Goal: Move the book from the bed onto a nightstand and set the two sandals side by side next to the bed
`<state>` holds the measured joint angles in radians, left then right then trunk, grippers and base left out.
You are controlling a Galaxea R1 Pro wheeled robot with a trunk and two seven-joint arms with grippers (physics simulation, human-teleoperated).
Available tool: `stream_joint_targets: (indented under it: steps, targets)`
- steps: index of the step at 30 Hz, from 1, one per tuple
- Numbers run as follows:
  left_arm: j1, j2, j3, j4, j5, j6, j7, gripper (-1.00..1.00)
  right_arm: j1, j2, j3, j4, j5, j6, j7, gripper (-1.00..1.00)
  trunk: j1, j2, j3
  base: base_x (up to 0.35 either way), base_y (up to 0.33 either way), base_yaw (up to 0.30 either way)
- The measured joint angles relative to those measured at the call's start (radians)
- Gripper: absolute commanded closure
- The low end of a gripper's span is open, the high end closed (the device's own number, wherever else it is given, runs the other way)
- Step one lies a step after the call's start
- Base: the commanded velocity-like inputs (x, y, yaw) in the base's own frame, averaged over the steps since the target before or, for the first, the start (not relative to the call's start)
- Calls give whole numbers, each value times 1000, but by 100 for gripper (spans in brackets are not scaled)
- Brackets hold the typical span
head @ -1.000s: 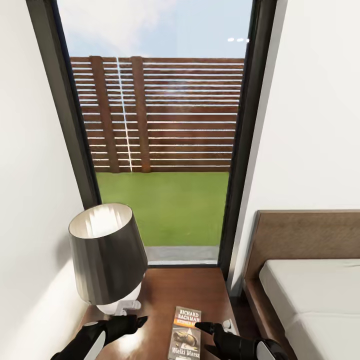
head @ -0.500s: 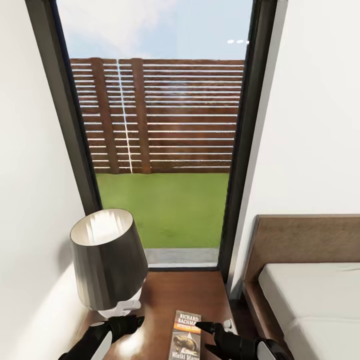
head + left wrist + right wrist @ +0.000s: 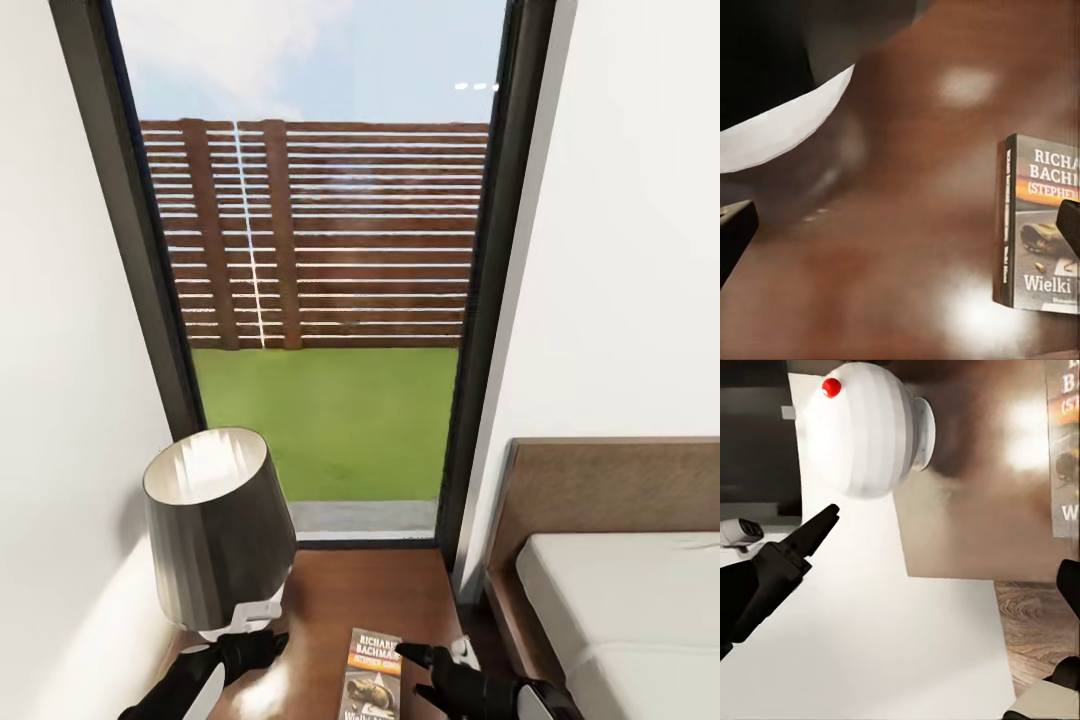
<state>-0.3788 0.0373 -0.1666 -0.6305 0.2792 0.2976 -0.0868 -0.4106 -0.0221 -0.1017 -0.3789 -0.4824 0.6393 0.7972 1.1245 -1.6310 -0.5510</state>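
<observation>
Glossy wooden nightstand [image 3: 350,600]; paper book [image 3: 372,672]

A tall dark-framed window [image 3: 320,300] is set between white walls [image 3: 620,250]. Through it, pale blue sky, a brown slatted fence [image 3: 330,235] and a green lawn [image 3: 325,425] are seen. A lamp [image 3: 215,530] with a dark grey shade and white base is placed by the left wall, and bright glare is reflected from the glossy wood under it. Grey-brown plank floor [image 3: 1039,626] is shown in the right wrist view.
</observation>
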Motion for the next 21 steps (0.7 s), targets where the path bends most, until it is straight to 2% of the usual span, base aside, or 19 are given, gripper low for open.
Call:
stream_joint_targets:
  steps: [1, 5, 6, 7, 11, 15, 16, 19, 21]
  targets:
    - [1, 0, 0, 0, 0, 0, 0, -100, 0, -1, 0, 2, 1, -22, 0, -100, -4, 7, 3, 0, 0, 0]
    - [4, 0, 0, 0, -1, -5, 0, -100, 1, -22, 2, 15, 7, -192, -5, -100, -19, 35, 16, 0, 0, 0]
    - [5, 0, 0, 0, -1, -8, 0, -100, 2, -26, 3, 21, 7, -204, -5, -100, -23, 42, 19, 0, 0, 0]
    - [7, 0, 0, 4, -1, -15, 0, -100, 3, -45, 3, 53, 10, -228, -7, -100, -27, 49, 22, 0, 0, 0]
    - [8, 0, 0, 32, -2, -26, 0, -100, 3, -84, 6, 109, 18, -263, -14, -100, -42, 77, 34, 0, 0, 0]
    - [9, 0, 0, 54, -2, -48, 1, -100, 3, -105, 8, 129, 44, -310, -38, -100, -58, 105, 47, 0, 0, 0]
    - [9, 0, 1, 56, -2, -51, 2, -100, 3, -107, 8, 132, 50, -317, -51, -100, -61, 112, 50, 0, 0, 0]
    - [9, 0, 1, 74, -3, -62, 3, -100, 3, -112, 10, 161, 92, -350, -174, -100, -73, 133, 60, 0, 0, 0]
    - [9, -1, 0, 96, -3, -74, 3, -100, 3, -112, 10, 182, 113, -396, -229, -100, -81, 147, 66, 0, 0, 0]
